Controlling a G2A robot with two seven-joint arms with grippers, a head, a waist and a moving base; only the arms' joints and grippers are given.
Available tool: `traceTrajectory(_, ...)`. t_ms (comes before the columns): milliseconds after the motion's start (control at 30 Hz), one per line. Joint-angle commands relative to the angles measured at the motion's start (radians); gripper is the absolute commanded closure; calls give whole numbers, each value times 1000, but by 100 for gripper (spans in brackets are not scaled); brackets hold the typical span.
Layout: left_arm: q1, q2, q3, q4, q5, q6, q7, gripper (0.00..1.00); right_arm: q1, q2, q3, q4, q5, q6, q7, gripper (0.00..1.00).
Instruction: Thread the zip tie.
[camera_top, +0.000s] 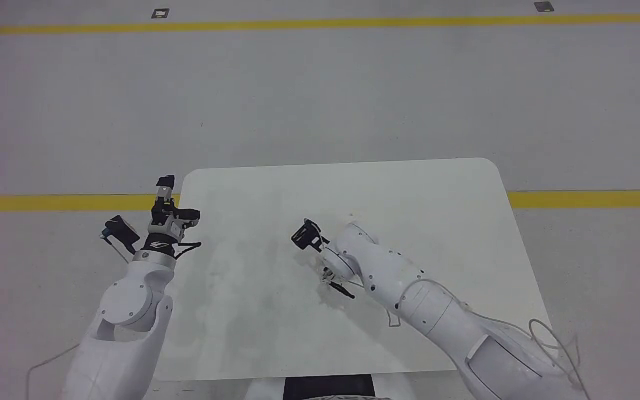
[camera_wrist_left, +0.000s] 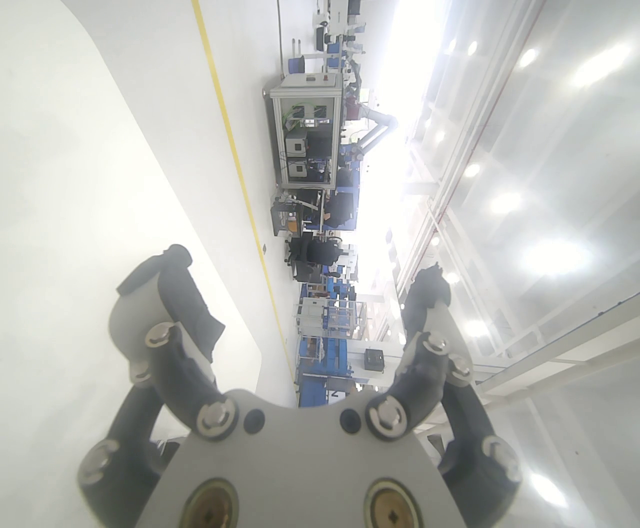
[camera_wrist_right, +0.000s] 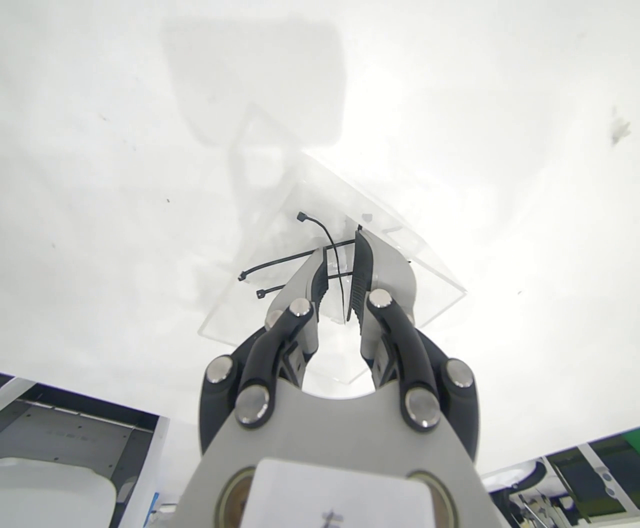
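The right pincer (camera_wrist_right: 340, 245) stands tip-down over the middle of the table (camera_top: 420, 200), its fingers a narrow gap apart and clamped on nothing. Between them runs the strap of a curved black zip tie (camera_wrist_right: 327, 235), which lies flat on a clear plastic sheet (camera_wrist_right: 430, 270).

Threading has not begun: the tie's tail is free of its head and no loop is formed. By my reading this is the pick-up. Lifting the tie, holding its head and feeding the tail through are all left to do.

Two more zip ties (camera_wrist_right: 275, 264) cross under the same fingers, so they may be caught along with the first. The thin strap lying flat on the sheet looks hard to pinch.

The left pincer (camera_wrist_left: 302, 267) hangs wide apart and empty at the table's left edge, well away from the ties.
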Motion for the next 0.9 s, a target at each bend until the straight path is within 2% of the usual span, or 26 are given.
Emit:
traceTrajectory(0, 0, 0, 0, 0, 0, 0, 0, 0, -2, 0, 4, -6, -5, 1, 2, 85)
traceTrajectory(333, 0, 0, 0, 0, 0, 0, 0, 0, -25, 5, 33, -56, -54, 9, 31, 87)
traceTrajectory(867, 0, 0, 0, 0, 0, 0, 0, 0, -22, -17, 40, 3, -57, -10, 9, 90)
